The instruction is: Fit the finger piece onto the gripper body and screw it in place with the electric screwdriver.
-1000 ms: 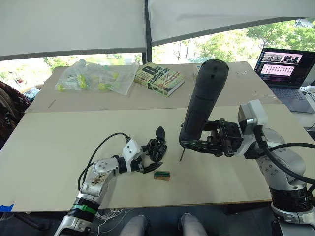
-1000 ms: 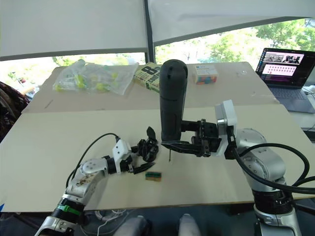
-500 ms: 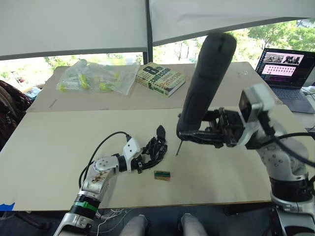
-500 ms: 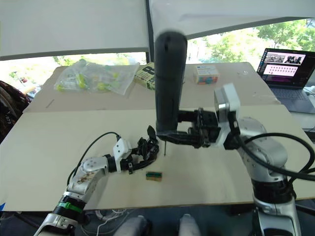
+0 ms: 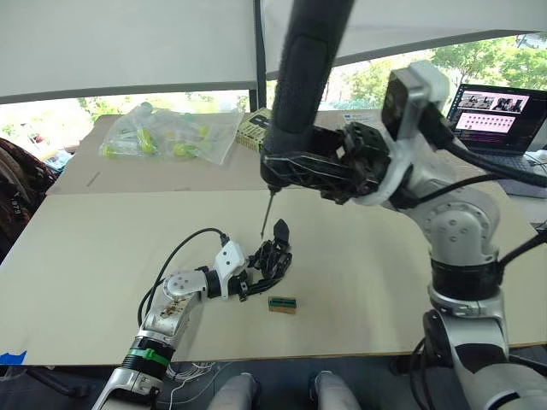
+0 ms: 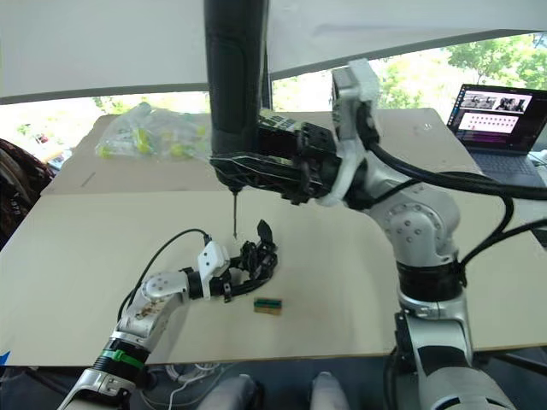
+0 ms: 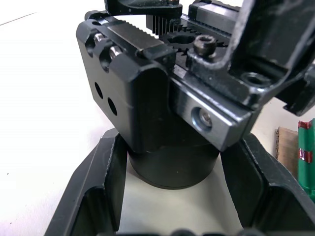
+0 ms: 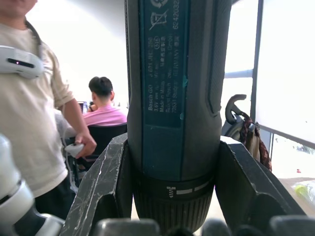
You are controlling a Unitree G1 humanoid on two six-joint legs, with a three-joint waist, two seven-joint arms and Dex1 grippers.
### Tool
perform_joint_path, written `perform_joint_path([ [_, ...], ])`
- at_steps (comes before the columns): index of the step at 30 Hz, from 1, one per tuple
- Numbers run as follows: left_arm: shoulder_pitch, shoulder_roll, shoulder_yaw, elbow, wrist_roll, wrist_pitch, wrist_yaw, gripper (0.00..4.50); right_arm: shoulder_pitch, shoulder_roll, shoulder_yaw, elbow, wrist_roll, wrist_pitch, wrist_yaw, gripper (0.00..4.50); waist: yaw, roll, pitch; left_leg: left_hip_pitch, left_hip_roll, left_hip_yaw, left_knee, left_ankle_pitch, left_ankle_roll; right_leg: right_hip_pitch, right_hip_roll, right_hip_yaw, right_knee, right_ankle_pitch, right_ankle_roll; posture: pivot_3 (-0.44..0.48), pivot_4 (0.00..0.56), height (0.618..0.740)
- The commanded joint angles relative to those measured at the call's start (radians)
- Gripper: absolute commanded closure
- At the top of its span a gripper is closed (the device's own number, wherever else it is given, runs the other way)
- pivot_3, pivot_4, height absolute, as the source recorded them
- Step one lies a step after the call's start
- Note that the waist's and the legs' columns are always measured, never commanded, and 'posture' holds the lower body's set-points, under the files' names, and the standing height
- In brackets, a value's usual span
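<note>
The left gripper (image 5: 246, 275) is clamped around the gripper body (image 5: 270, 254), which sits on the worktop (image 5: 102, 248) near the middle of its front edge, its pointed finger piece (image 5: 279, 229) sticking up. The right gripper (image 5: 301, 167) is closed on the electric screwdriver (image 5: 301, 77), held upright with its bit (image 5: 266, 213) still high and not yet over the body. To do this well, line the bit squarely over a screw head — one shows in the left wrist view (image 7: 204, 45) — lower straight down, and keep the left grip firm against twisting. A small green block (image 5: 281, 304) lies nearby – steer clear of it
</note>
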Motion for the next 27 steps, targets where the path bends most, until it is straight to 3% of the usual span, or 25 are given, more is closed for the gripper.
perform_joint_path([
  [1, 0.011, 0.004, -0.012, 0.006, 0.005, 0.008, -0.004, 2.23, -0.042, 0.011, 0.007, 0.001, -0.034, -0.006, 0.0, 2.59, 0.0, 0.0, 0.0, 0.0, 0.0, 0.0, 0.0, 0.0, 0.0, 0.0, 0.0, 0.0, 0.0, 0.0, 0.0, 0.0, 0.15, 0.74],
  [12, 0.008, 0.013, -0.007, -0.001, -0.009, 0.045, -0.01, 2.23, -0.041, 0.101, 0.073, 0.071, -0.164, -0.049, 0.033, 2.59, -0.005, 0.0, 0.0, 0.0, 0.0, 0.0, 0.0, 0.0, 0.0, -0.001, 0.0, 0.0, 0.0, 0.0, 0.0, 0.0, 0.15, 0.74],
  [27, 0.026, 0.029, -0.001, -0.036, -0.018, 0.083, -0.021, 2.23, 0.011, 0.129, 0.099, 0.081, -0.273, -0.091, 0.09, 2.59, -0.021, 0.0, 0.0, -0.001, 0.0, 0.0, 0.0, 0.0, 0.0, -0.002, 0.0, 0.0, 0.001, 0.0, 0.0, 0.0, 0.15, 0.74],
])
